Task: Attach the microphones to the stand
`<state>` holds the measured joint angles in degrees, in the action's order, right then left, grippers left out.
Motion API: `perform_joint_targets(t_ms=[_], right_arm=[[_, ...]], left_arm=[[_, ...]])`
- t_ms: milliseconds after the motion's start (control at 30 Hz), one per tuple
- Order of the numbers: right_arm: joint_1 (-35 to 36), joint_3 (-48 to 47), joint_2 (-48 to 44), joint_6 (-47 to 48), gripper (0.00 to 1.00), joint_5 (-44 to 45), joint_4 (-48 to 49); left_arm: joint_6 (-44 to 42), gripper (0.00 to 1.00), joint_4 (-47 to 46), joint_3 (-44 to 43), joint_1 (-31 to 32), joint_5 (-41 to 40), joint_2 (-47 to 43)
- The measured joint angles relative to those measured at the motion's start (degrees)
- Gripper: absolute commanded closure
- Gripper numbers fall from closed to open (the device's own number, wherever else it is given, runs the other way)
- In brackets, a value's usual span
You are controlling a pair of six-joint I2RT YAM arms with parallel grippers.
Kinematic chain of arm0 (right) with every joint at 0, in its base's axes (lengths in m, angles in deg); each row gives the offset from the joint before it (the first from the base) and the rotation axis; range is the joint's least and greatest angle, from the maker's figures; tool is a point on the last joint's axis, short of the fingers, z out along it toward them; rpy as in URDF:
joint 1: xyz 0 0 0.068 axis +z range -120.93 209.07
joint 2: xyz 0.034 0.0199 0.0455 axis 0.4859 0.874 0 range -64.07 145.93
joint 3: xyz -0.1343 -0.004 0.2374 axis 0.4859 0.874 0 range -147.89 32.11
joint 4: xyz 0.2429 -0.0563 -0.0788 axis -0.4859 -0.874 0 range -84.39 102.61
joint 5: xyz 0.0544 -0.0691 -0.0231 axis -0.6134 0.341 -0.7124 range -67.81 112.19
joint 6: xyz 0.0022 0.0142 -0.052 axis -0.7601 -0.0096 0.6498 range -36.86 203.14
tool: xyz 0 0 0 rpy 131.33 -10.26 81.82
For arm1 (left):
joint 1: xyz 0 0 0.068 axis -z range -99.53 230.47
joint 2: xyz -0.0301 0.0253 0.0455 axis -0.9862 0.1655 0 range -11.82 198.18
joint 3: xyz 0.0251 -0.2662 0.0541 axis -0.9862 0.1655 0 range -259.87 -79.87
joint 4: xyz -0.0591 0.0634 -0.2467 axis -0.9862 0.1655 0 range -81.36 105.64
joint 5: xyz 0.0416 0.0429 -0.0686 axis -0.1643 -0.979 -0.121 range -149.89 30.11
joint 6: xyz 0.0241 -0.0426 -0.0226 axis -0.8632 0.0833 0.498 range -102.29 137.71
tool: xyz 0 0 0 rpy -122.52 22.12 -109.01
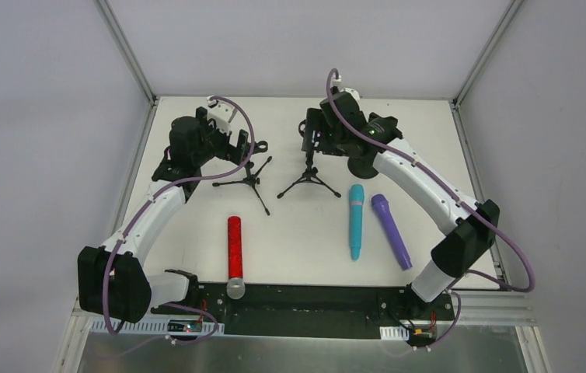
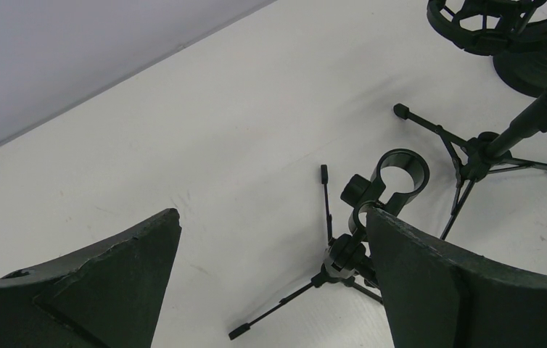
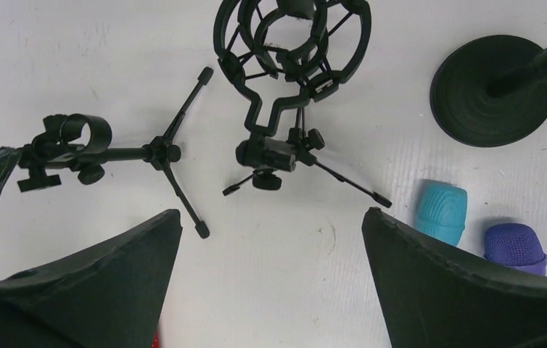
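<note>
So, left gripper [image 2: 272,217] and right gripper [image 3: 270,214] both gape wide, empty; red silver-headed stick microphone [image 1: 235,241], cyan stick microphone [image 1: 357,220], purple stick microphone [image 1: 392,231] lie unattached.

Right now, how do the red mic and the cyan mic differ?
The red mic has a silver mesh head; the cyan mic has a cyan one. Red's head points at the near edge, cyan's at the far side. Red lies alone; cyan lies beside the purple mic. Both lie flat on the table, unheld.
</note>
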<state>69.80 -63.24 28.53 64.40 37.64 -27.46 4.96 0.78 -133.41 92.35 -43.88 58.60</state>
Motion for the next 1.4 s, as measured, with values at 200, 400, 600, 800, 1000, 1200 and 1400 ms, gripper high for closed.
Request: perform_joint_targets(t_ms=[200, 400, 600, 800, 1000, 1200, 1400], right_arm=[[0.1, -6.9, 7.6, 0.2, 0.08, 1.9, -2.8], [0.1, -11.7, 14.1, 0.9, 0.23, 3.6, -4.9], [0.1, -13.1, 17.8, 1.8, 0.35, 5.1, -5.7], [0.1, -15.4, 20.9, 2.1, 0.53, 4.9, -5.9], [0.0, -15.9, 21.8, 2.3, 0.71, 4.5, -6.1], [0.0, -15.8, 21.8, 2.4, 0.86, 4.5, -6.0], [-0.1, -13.4, 20.3, 2.8, 1.0, 3.3, -4.2]], left_arm=[[0.0, 0.01, 0.0, -0.1, 0.0, 0.0, 0.2], [0.0, 0.01, 0.1, -0.4, 0.0, 0.3, 0.7], [0.0, 0.01, 0.1, -0.6, 0.0, 0.4, 0.9], [0.0, 0.01, 0.2, -0.7, 0.0, 0.4, 0.9], [0.0, 0.01, 0.2, -0.7, 0.0, 0.4, 0.9], [0.0, 0.01, 0.2, -0.7, 0.0, 0.4, 0.9], [0.0, 0.01, 0.2, -0.7, 0.0, 0.4, 0.9]])
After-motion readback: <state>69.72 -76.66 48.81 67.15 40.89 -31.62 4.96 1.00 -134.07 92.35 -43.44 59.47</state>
